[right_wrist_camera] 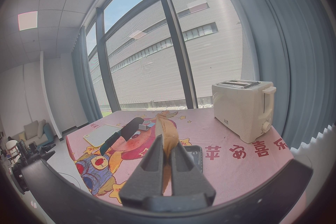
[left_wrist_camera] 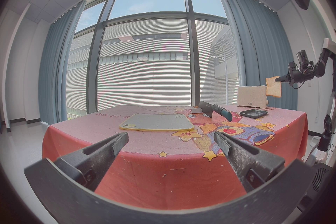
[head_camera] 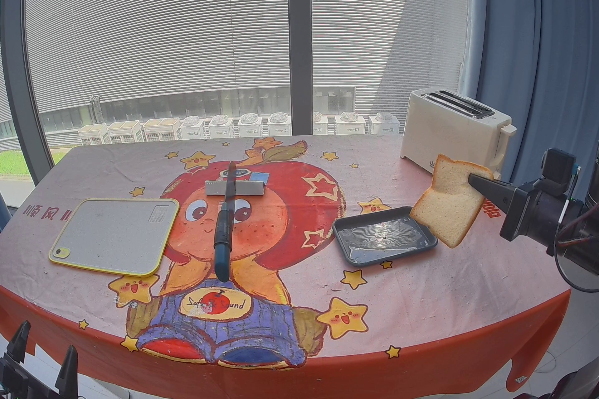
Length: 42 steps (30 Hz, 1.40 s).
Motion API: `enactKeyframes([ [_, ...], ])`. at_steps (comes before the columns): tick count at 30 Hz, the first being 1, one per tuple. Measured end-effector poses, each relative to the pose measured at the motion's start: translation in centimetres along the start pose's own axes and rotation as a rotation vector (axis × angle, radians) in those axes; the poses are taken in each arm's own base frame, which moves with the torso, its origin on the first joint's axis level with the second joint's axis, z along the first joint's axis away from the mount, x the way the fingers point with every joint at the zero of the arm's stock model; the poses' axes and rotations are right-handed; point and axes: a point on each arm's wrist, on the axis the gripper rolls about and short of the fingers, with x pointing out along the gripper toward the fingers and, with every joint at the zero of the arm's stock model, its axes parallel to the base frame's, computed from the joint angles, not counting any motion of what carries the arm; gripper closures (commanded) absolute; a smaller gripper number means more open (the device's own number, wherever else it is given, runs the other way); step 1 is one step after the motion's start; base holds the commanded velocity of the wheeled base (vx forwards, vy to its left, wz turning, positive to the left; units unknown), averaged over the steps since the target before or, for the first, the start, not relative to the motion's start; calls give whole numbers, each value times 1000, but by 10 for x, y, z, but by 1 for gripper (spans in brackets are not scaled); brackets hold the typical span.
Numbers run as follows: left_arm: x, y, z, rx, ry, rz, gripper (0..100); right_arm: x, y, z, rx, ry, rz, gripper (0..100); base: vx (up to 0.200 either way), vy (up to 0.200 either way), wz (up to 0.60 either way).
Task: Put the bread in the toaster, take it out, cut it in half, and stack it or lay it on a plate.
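Right gripper (head_camera: 479, 182) clamped on bread slice (head_camera: 450, 208); slice hangs in air over table's (head_camera: 437, 307) right side, between toaster (head_camera: 452, 129) at far right corner and dark tray (head_camera: 380, 235). Toaster slot contents: cannot tell. Left gripper (left_wrist_camera: 171, 139) jaws spread, off near left edge. Knife (head_camera: 223, 225) mid-table, cutting board (head_camera: 115, 235) by left edge

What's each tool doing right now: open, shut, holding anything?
Left tool: open, holding nothing.
Right tool: shut on the bread, which is up in the air near the toaster.
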Motion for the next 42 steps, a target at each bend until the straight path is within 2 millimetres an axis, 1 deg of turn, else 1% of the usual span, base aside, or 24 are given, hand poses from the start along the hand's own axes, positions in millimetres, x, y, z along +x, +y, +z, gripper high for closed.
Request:
enactKeyframes([
  [12,0,0,0,0,0,0,0,4,-1,-5,0,25,-4,100,0,0,0],
  [25,0,0,0,0,0,0,0,5,-1,-4,1,23,-4,100,0,0,0],
  [33,0,0,0,0,0,0,0,6,0,-4,61,23,-1,100,0,0,0],
  [42,0,0,0,-1,0,0,0,7,1,-4,68,24,1,100,0,0,0],
])
